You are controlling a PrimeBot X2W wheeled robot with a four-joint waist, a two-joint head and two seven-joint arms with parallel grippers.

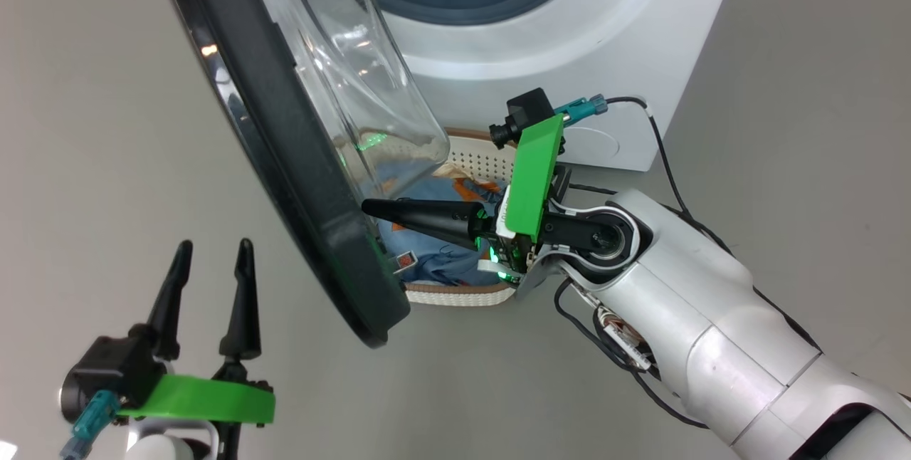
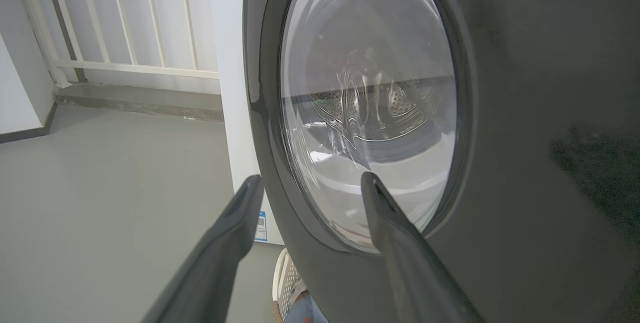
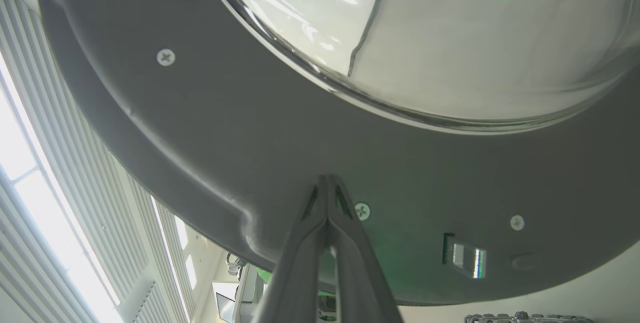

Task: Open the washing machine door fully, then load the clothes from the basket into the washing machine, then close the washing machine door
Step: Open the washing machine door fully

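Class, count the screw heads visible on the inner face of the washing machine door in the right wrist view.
3. First screw upper left on the door; second screw beside the right gripper; third screw lower right. More may be hidden.

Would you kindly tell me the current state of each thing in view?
washing machine door, swung open
washing machine, drum opening uncovered
basket, holds the clothes
clothes, piled in basket
left gripper, open, empty
right gripper, shut, tips against door's inner face
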